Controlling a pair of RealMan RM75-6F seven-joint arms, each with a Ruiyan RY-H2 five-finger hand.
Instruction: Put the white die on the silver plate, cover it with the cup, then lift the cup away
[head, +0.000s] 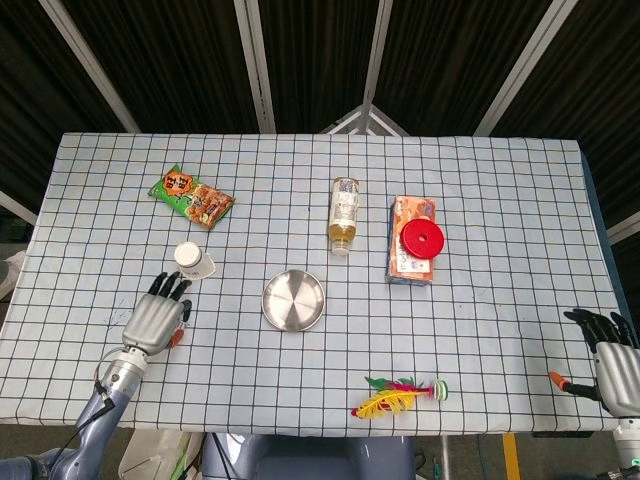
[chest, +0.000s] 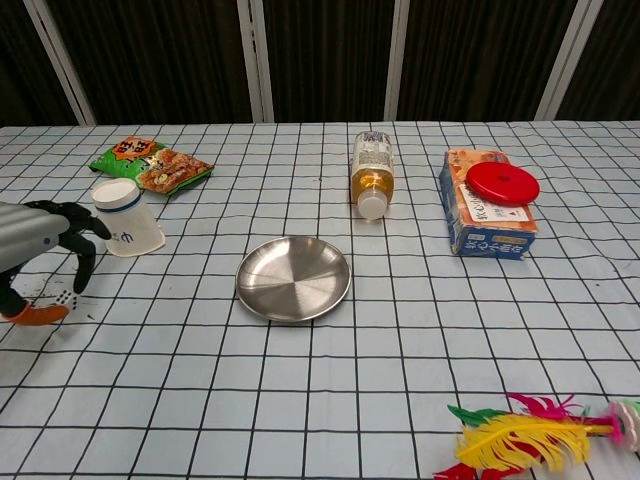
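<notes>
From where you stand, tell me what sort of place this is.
Probably a robot test bench: a table under a checked cloth, dark curtains behind, and unrelated props like a silver plate and feather shuttlecock.

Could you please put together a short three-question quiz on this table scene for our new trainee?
1. True or false: the white die already lies on the silver plate.
2. Which way is the cup standing? A) rim down, bottom up B) on its side C) rim up
3. Fill in: the red disc rests on top of the orange ____.

Key
1. False. The die is held in the left hand, and the plate holds nothing.
2. A.
3. Box.
</notes>
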